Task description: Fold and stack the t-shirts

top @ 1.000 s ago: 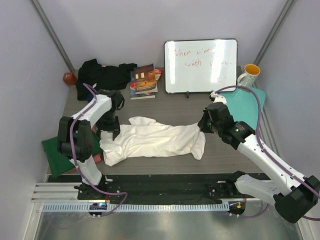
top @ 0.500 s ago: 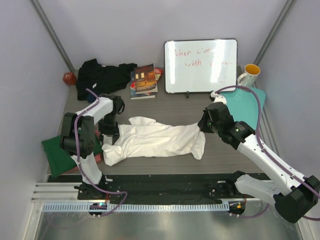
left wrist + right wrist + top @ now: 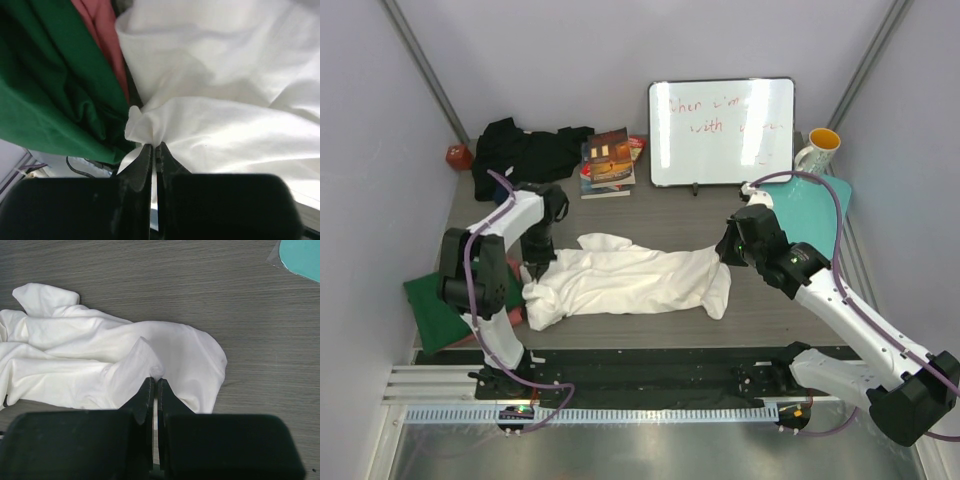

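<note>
My left fingers point(image 3: 153, 146) have bunched one end of the white t-shirt point(image 3: 640, 280) tighter; with them and my right fingers point(image 3: 155, 381) clenched on its opposite ends, I'd lift evenly, pulling taut.

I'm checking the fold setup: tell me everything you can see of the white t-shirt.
The white t-shirt is soft, crumpled cloth, lying stretched sideways on the table, unfolded. The left gripper pinches its left end, beside the green shirt and pink shirt; the right gripper pinches a fold at its right end.
</note>
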Tool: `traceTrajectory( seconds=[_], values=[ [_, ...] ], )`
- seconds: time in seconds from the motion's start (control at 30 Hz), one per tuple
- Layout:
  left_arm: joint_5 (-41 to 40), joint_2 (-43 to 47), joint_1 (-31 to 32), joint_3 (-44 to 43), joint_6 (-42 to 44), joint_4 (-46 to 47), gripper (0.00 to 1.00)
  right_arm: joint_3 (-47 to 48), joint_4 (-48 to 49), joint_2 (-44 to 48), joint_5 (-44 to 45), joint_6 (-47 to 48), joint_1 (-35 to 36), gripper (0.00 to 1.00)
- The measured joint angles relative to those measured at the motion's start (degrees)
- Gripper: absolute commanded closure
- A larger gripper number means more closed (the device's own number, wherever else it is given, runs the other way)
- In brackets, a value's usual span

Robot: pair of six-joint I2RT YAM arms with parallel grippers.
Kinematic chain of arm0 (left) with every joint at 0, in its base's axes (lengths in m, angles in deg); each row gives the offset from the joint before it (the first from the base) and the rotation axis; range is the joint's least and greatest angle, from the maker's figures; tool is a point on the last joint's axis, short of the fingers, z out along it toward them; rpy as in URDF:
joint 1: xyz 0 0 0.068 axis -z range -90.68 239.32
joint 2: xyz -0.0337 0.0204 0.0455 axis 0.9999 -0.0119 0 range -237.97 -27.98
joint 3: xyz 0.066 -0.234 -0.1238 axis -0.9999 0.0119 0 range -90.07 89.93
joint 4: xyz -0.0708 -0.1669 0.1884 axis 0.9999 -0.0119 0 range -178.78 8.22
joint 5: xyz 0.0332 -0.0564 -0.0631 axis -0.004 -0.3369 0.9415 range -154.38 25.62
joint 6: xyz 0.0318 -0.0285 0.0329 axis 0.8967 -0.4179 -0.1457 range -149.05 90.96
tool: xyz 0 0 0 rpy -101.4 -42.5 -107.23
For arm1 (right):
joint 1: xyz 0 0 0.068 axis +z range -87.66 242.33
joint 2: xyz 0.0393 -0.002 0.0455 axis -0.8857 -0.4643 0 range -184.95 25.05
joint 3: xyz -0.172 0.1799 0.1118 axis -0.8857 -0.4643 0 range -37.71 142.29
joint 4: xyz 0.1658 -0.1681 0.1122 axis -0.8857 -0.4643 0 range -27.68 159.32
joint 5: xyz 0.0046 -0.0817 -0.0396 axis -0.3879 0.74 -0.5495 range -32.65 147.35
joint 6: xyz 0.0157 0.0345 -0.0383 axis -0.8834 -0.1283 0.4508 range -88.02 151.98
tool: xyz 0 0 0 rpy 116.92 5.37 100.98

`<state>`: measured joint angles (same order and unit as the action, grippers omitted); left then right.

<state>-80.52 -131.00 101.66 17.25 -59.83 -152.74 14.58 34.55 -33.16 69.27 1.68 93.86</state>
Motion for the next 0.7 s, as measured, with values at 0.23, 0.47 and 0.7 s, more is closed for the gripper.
traceTrajectory(
  seconds=[0.23, 0.47, 0.7],
  values=[
    [-6.34, 3.41, 0.02, -10.23, -1.51, -0.61, 1.00, -0.70, 0.96, 1.31, 1.51, -1.38, 0.00, 0.99],
    [-10.47, 9.94, 0.00, -12.81, -2.23, -0.42, 1.00, -1.81, 3.32, 4.24, 8.33, -2.03, 0.00, 0.99],
    [-14.53, 16.17, 0.02, -13.42, -2.93, -0.94, 1.00, 0.31, 2.10, 7.52, 20.65, -2.89, 0.00, 0.99]
  ],
)
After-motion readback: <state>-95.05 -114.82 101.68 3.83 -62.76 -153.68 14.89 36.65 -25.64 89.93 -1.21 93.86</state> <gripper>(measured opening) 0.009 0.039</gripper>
